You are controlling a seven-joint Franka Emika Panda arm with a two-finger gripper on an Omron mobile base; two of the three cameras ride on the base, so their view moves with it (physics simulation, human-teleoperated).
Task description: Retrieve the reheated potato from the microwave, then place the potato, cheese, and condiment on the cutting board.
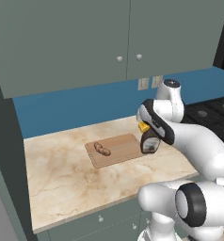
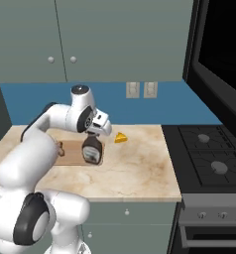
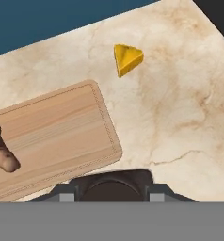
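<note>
From the left base view, my gripper (image 1: 150,131) is closed on the condiment (image 1: 150,141) at the cutting board (image 1: 117,149) edge, potato (image 1: 102,149) on it. Hand view: cheese (image 3: 128,59) lies on the counter (image 3: 180,108) beyond the board

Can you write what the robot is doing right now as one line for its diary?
gripper: shut on condiment, at cutting board edge | potato: on board | cheese: on counter, off board

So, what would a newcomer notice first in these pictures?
First, the white arm's tool holding the dark condiment bottle at the near right corner of the cutting board. Next, the potato lying on that board, and the yellow cheese alone on the marble counter behind it.
</note>
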